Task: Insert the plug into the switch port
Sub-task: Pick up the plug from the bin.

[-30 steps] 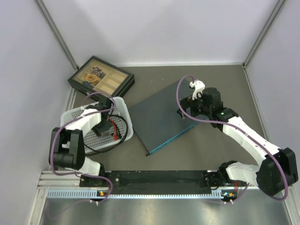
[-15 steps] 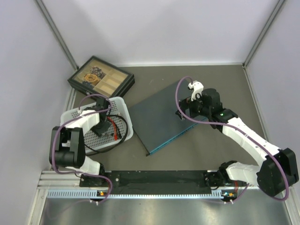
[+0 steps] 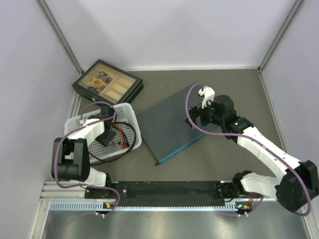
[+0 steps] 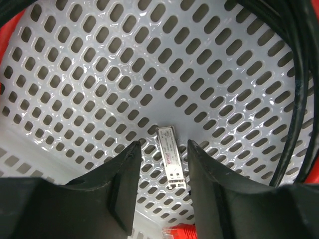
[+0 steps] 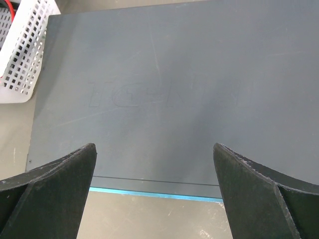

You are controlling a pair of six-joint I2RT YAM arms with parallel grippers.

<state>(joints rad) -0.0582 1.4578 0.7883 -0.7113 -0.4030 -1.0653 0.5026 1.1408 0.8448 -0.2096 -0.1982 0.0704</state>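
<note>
**PLUG LOW IN THE BASKET, SWITCH PORTS OUT OF SIGHT**

Hard to make out on the switch (image 3: 172, 127): the sockets along its teal edge (image 5: 154, 194), caught by the right wrist camera only as a thin bright strip below the flat blue-grey top. Lost in the overhead view: the plug (image 4: 169, 157), too small and covered by the left gripper (image 3: 105, 135). Visible only to the left wrist camera, lying flat on the floor of the white perforated basket (image 4: 99, 74): a small silver block with a faint label. Straddled there by the left gripper (image 4: 163, 147), jaws roughly half parted, one finger on either side, close to the plug but with basket floor showing in each gap. Cut off at the lower frame edge: both finger bases. Above the switch, flat on the table (image 3: 224, 89) just beside the basket: the right gripper (image 5: 154, 149), spread wide and holding nothing. Crowding the basket: a black cable (image 4: 299, 84) curving down the right side, a red cable (image 4: 179, 233) peeking in below. Just behind the basket: a black compartmented tray (image 3: 107, 82).
</note>
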